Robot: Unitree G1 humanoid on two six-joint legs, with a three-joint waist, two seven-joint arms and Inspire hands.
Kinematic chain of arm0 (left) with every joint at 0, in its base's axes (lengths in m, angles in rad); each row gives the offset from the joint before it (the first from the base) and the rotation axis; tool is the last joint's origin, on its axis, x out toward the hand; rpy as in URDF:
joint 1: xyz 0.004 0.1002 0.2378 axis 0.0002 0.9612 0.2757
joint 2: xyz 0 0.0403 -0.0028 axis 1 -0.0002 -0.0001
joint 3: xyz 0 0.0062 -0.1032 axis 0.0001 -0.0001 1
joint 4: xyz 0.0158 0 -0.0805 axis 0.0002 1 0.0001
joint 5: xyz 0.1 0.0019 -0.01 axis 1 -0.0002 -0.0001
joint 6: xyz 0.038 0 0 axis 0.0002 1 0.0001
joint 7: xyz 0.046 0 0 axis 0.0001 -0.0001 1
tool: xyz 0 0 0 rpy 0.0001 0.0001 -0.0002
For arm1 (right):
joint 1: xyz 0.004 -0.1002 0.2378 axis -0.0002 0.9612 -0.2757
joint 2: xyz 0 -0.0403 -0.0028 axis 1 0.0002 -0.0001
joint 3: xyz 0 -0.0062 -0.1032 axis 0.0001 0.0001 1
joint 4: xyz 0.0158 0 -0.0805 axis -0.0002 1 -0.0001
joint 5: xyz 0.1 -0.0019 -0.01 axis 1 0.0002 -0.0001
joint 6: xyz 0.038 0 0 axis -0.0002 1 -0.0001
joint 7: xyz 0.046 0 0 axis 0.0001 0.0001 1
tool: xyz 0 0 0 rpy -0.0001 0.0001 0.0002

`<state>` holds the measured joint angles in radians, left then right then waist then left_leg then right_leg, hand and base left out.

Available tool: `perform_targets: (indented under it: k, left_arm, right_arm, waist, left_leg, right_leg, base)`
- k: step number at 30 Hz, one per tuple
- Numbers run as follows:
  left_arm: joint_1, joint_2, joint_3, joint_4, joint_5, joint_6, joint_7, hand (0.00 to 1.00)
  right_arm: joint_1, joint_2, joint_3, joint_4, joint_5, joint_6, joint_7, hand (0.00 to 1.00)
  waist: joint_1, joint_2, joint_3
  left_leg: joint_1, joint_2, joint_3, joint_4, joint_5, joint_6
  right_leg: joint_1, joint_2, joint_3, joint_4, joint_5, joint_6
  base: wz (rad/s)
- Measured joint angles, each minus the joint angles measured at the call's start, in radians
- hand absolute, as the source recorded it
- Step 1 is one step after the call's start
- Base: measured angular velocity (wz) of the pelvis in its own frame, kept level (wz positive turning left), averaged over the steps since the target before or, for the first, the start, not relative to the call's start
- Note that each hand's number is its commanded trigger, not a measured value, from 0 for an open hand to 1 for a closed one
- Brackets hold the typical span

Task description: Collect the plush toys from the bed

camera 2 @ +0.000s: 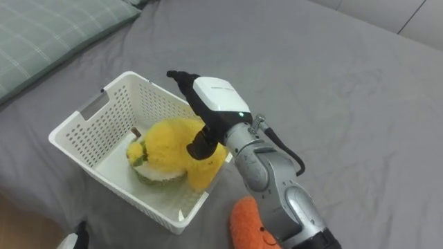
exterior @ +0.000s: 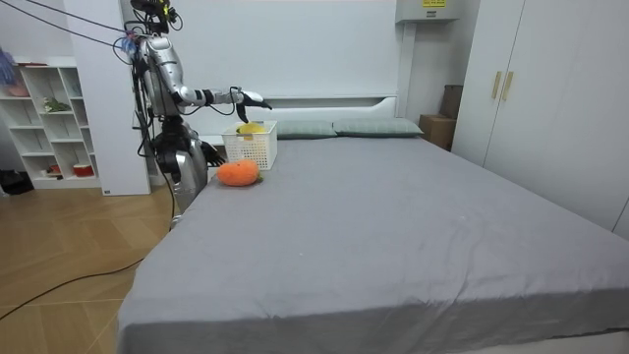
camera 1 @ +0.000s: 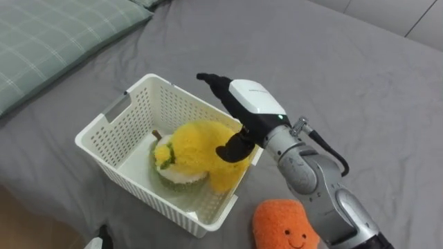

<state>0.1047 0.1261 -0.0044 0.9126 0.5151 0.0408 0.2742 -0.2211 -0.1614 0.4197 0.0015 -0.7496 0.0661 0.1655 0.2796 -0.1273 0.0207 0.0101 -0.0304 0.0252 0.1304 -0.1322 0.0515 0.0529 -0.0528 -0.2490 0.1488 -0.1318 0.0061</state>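
Observation:
A yellow plush toy [camera 1: 190, 149] lies on top of a green and white one inside the white slatted basket [camera 1: 104, 121] on the grey bed. My right hand [camera 1: 246, 100] hovers over the basket's right side, open, fingers stretched out straight and the thumb hanging down against the toy's top. An orange plush toy [camera 1: 284, 225] with a smiling face lies on the bed just right of the basket, beneath my right forearm. A bit of my left hand [camera 1: 99, 238] peeks in at the bottom edge, left of the basket. In the room view I stand at the bed's side near its head.
A green checked pillow [camera 1: 48, 41] lies at the upper left, beyond the basket. Grey bedcover [camera 1: 360, 90] spreads wide to the right. In the room view a white shelf unit [exterior: 49, 118] stands behind me and wardrobes [exterior: 550, 98] at the room view's right.

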Motion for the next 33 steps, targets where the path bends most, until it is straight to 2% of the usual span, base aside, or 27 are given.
perform_targets:
  k: [15, 17, 21, 22, 27, 30, 33]
  left_arm:
    - [0.000, 0.001, 0.001, 0.000, -0.001, -0.005, 0.000, 0.00]
    - [0.002, 0.000, 0.001, 0.000, -0.002, -0.005, -0.001, 0.00]
    - [0.003, -0.001, 0.004, 0.000, -0.005, -0.003, -0.001, 0.00]
    - [0.005, 0.000, 0.004, 0.000, -0.009, -0.002, 0.000, 0.00]
    - [0.025, -0.002, 0.009, 0.015, -0.013, -0.001, 0.001, 0.00]
    - [0.032, -0.018, 0.045, 0.014, -0.012, -0.002, 0.009, 0.00]
    - [0.035, -0.031, 0.058, 0.014, -0.012, -0.002, 0.023, 0.00]
  right_arm:
    - [0.012, -0.006, -0.019, 0.000, 0.030, -0.013, -0.033, 0.00]
    - [0.021, -0.008, -0.020, 0.001, 0.063, -0.013, -0.055, 0.00]
    - [0.053, -0.012, -0.059, 0.001, 0.184, -0.023, -0.077, 0.00]
    - [0.059, -0.013, -0.073, 0.001, 0.200, -0.024, -0.087, 0.00]
    - [0.094, -0.017, -0.165, 0.001, 0.239, -0.040, -0.161, 0.00]
    - [0.110, -0.040, -0.197, 0.001, 0.275, -0.044, -0.191, 0.00]
    - [0.139, -0.044, -0.222, 0.001, 0.306, -0.043, -0.215, 0.00]
  waist:
    - [-0.003, 0.001, 0.0006]
    - [-0.004, 0.006, 0.0039]
    - [-0.006, 0.016, 0.0048]
    - [-0.020, 0.019, 0.0051]
    - [-0.062, 0.026, 0.0010]
    - [-0.084, 0.028, -0.0019]
    - [-0.089, 0.029, -0.0106]
  left_leg:
    - [0.003, 0.000, 0.003, 0.004, 0.000, 0.000]
    - [0.009, 0.000, 0.002, 0.004, 0.000, 0.000]
    - [0.017, 0.000, 0.002, 0.004, 0.000, 0.000]
    - [0.017, 0.000, 0.001, 0.005, 0.000, 0.000]
    - [0.017, 0.000, 0.009, 0.004, 0.000, 0.000]
    - [0.017, 0.000, 0.022, 0.002, -0.001, -0.001]
    - [0.020, 0.000, 0.029, 0.002, -0.002, -0.001]
  right_leg:
    - [0.008, 0.000, 0.006, 0.000, 0.000, 0.000]
    - [0.013, 0.000, 0.010, 0.000, 0.000, 0.000]
    - [0.019, 0.000, 0.011, 0.000, 0.000, 0.000]
    - [0.019, -0.001, 0.011, 0.000, 0.000, 0.000]
    - [0.016, 0.001, 0.022, 0.001, 0.000, 0.000]
    - [0.014, 0.003, 0.040, 0.001, 0.000, 0.000]
    - [0.014, 0.004, 0.054, 0.001, 0.000, 0.000]
  base:
    - [0.00]
    - [0.00]
    - [0.00]
    - [0.00]
    - [-0.05]
    - [-0.13]
    - [-0.09]
